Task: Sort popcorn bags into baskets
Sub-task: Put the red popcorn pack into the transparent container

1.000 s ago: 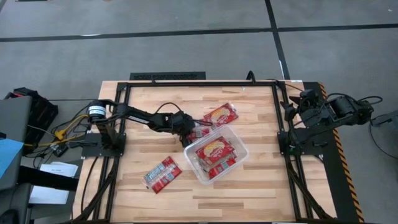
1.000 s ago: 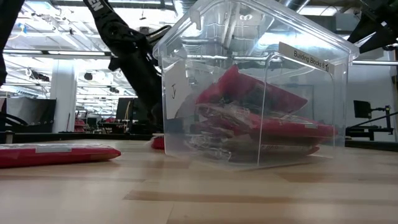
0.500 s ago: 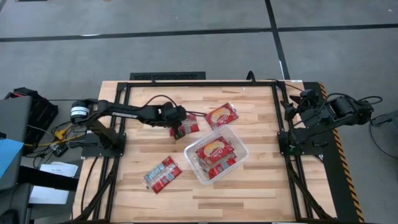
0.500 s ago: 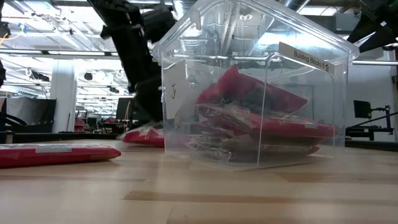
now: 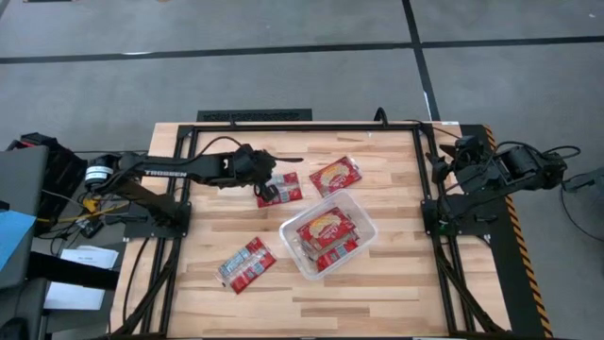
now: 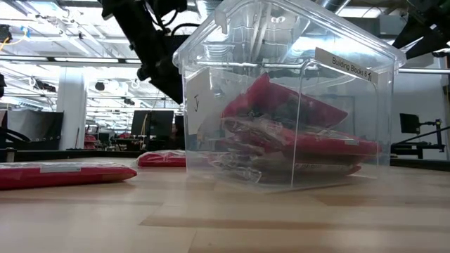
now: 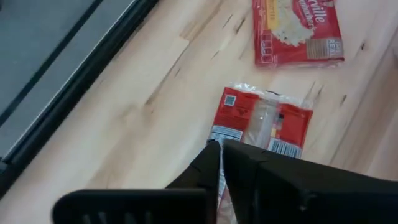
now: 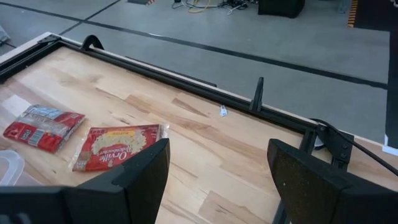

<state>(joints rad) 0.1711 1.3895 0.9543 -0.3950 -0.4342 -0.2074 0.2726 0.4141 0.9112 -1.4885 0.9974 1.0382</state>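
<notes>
Just beside your left gripper (image 5: 265,179), a popcorn bag (image 5: 279,190) is lying flat on the table (image 5: 377,283), partly covered by the closed fingers (image 7: 214,163), which aren't holding anything. Past it, another bag (image 5: 336,174) is lying face up. Your clear tub (image 5: 327,233) is sitting on the near side of those, holding a pile of red bags (image 6: 295,137), too jumbled to count. One more bag (image 5: 246,264) is lying well apart. Your right gripper (image 8: 217,165) is waiting, spread wide, at the table's edge.
</notes>
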